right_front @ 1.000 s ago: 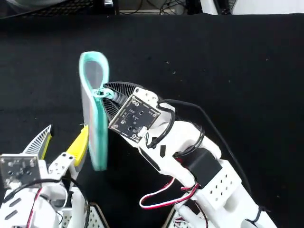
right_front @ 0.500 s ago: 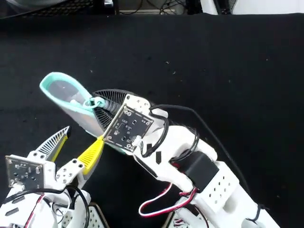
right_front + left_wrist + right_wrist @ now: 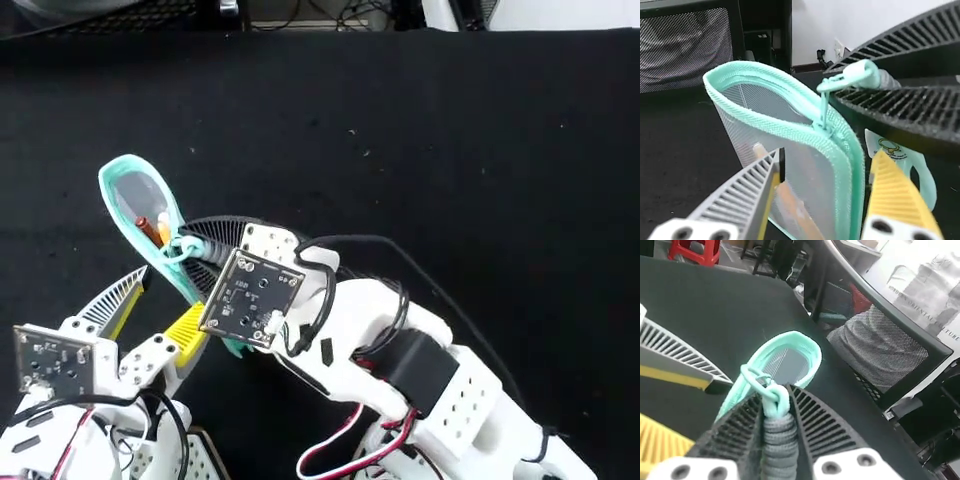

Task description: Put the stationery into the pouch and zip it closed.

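Note:
A clear pouch (image 3: 135,200) with a mint zip edge is held tilted on edge above the black table, its mouth open at the far end. Orange and red stationery (image 3: 150,228) shows inside it, also through the clear wall (image 3: 790,200). My right gripper (image 3: 188,247) is shut on the mint zipper pull (image 3: 774,396), partway along the pouch (image 3: 790,357). My left gripper (image 3: 170,297) stands open at the front left. Its ribbed finger and yellow finger (image 3: 890,195) are on either side of the pouch (image 3: 805,135). The pouch's near end is hidden under the right wrist.
The black table (image 3: 480,150) stretches bare to the right and back. The right arm's white body (image 3: 400,370) crosses the front centre. Chairs and room clutter (image 3: 875,355) lie beyond the table's edge.
The pouch has swung from upright to tilted, its open end going left. My right gripper moved left and toward the front with the pull. The left gripper's yellow finger now sits beside the pouch.

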### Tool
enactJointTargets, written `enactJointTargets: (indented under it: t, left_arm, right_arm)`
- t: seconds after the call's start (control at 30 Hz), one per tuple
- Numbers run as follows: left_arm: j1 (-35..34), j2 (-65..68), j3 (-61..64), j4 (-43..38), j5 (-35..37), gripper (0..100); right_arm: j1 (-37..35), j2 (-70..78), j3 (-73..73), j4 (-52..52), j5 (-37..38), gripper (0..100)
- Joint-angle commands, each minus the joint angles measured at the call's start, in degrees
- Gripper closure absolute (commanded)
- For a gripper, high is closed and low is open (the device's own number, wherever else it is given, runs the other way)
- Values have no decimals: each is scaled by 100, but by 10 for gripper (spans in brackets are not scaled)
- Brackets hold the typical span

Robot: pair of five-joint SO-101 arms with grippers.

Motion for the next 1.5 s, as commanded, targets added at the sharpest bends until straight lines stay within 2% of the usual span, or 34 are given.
enactJointTargets:
  t: [0.0, 0.07, 0.27, 0.37, 0.47, 0.87, 1.4, 1.47]
  left_arm:
    - [-4, -26, 84, -105, 9, 709]
    - [-66, -26, 251, -229, 0, 710]
    - [-1015, -26, 453, -492, -9, 708]
    - [-1174, -26, 453, -571, -9, 708]
    - [-1191, -26, 497, -589, -9, 707]
    - [-1191, -26, 1437, -1503, -202, 711]
    - [-1191, -26, 884, -1213, -202, 714]
    - [-1138, -26, 884, -1231, -237, 763]
  right_arm:
    - [-62, -145, -365, 105, 26, 986]
    - [-62, -171, -382, 132, 26, 986]
    - [-62, -171, -382, 141, 141, 986]
    - [-62, -171, -347, 158, 308, 986]
    - [-62, -171, -347, 158, 316, 986]
    - [-62, -163, -338, 158, 325, 986]
    - [-62, -127, -277, 123, 334, 986]
    - [-62, -127, -251, 105, 343, 986]
